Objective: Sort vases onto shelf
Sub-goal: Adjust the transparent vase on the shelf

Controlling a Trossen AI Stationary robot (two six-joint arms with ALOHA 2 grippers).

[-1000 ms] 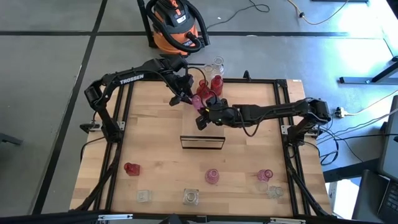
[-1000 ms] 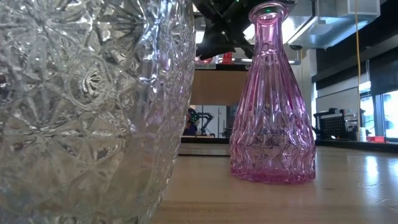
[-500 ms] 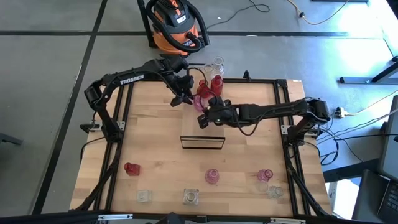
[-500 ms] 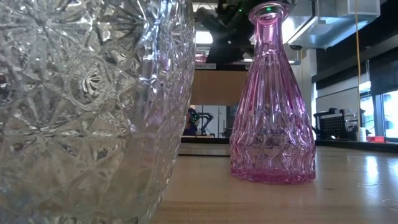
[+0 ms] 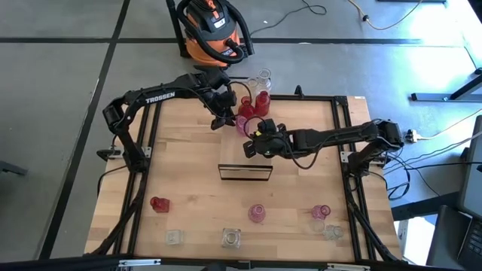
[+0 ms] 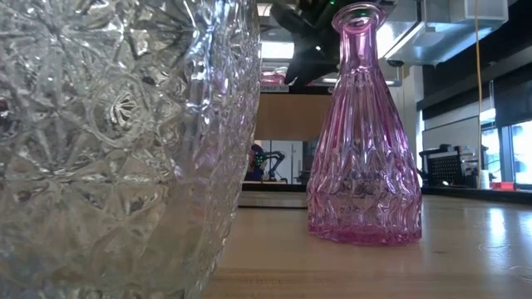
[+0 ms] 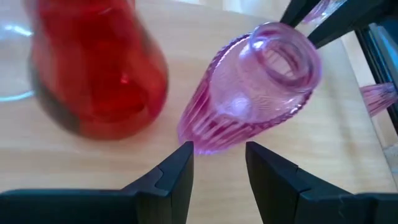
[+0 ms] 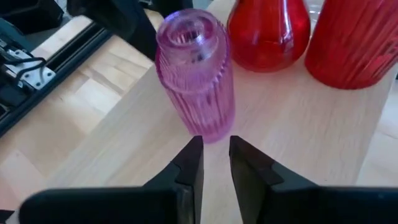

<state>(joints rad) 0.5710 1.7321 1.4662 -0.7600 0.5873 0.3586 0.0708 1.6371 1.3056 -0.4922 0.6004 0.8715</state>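
Pink vase [image 8: 196,78] stands freed on the shelf [image 8: 298,137] upper-centre, I judge; both the right gripper [image 5: 250,147] and the left gripper [image 5: 220,120] look spread, so next I fetch another.

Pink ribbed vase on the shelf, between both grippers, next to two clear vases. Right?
Not quite. The right wrist view shows the pink ribbed vase on the shelf beside two red vases, not clear ones. The rest holds.
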